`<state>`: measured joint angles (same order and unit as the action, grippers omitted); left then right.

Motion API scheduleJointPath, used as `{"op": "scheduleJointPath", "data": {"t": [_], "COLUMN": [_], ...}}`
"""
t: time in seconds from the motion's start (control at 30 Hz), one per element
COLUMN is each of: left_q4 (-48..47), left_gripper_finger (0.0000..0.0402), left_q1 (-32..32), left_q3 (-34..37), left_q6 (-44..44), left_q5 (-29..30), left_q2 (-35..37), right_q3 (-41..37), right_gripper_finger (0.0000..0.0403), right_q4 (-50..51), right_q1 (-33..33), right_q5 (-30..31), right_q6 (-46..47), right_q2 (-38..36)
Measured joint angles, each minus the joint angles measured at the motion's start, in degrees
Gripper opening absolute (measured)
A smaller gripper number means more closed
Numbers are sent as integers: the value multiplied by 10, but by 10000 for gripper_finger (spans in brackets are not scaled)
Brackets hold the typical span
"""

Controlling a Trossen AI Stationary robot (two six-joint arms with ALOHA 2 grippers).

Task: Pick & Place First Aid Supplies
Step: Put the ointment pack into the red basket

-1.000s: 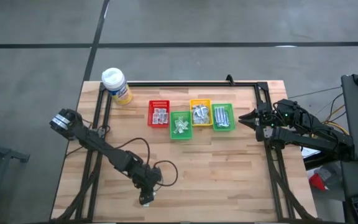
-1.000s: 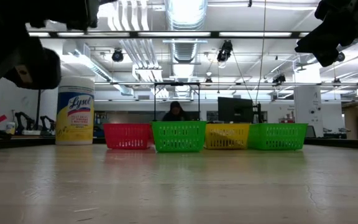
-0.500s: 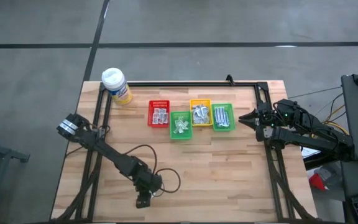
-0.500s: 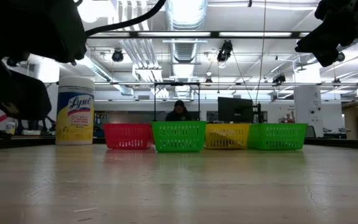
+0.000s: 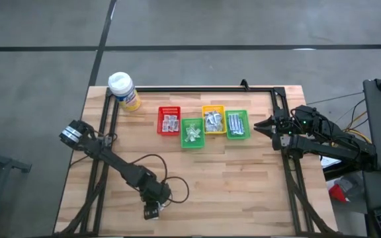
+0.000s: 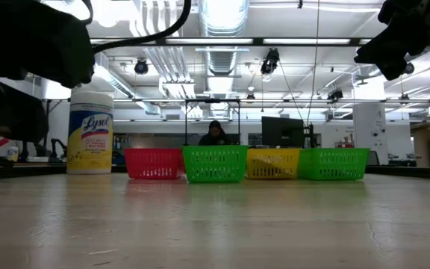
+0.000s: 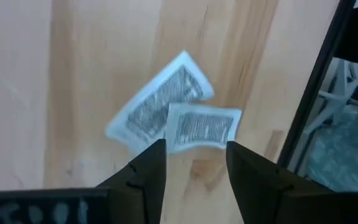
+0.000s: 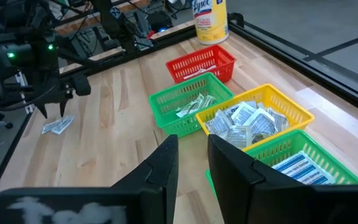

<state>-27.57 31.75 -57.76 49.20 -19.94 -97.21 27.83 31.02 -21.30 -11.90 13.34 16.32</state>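
Two white first aid packets with grey print lie flat near the table's near edge, one partly over the other; both show small from the right wrist view. My left gripper hangs open just above them, pointing steeply down, with its fingertips on either side of the nearer packet's edge. It is at the near edge in the high view. My right gripper waits at the table's right side, slightly open with nothing between its fingers.
A row of four small bins holding packets stands at the table's far middle: red, green, yellow and green. A yellow wipes canister stands at the far left corner. A person sits beyond the table.
My left gripper has sunk toward the two packets at the near edge and tipped further downward. The packets lie where they were.
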Motion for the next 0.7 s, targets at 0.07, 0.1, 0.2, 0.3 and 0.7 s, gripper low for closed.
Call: {"op": "scheduleJointPath", "data": {"t": [0.07, 0.1, 0.2, 0.3, 0.7], "left_q4": [6, 11, 27, 27, 55], "left_gripper_finger": [159, 159, 159, 159, 148], "left_q1": [0, 0, 0, 0, 0], "left_q3": [0, 0, 0, 0, -1], "left_q6": [-15, -24, -43, -44, -46], "left_q5": [11, 14, 15, 15, 19], "left_q2": [0, -2, -11, -21, -46], "right_q3": [0, 0, 0, 0, 0], "right_gripper_finger": [82, 80, 74, 69, 80], "right_q4": [0, 0, 0, 0, 0], "right_q1": [0, 0, 0, 0, 0], "right_q5": [0, 0, 0, 0, 0], "right_q6": [0, 0, 0, 0, 1], "right_q2": [0, 0, 0, 0, 0]}}
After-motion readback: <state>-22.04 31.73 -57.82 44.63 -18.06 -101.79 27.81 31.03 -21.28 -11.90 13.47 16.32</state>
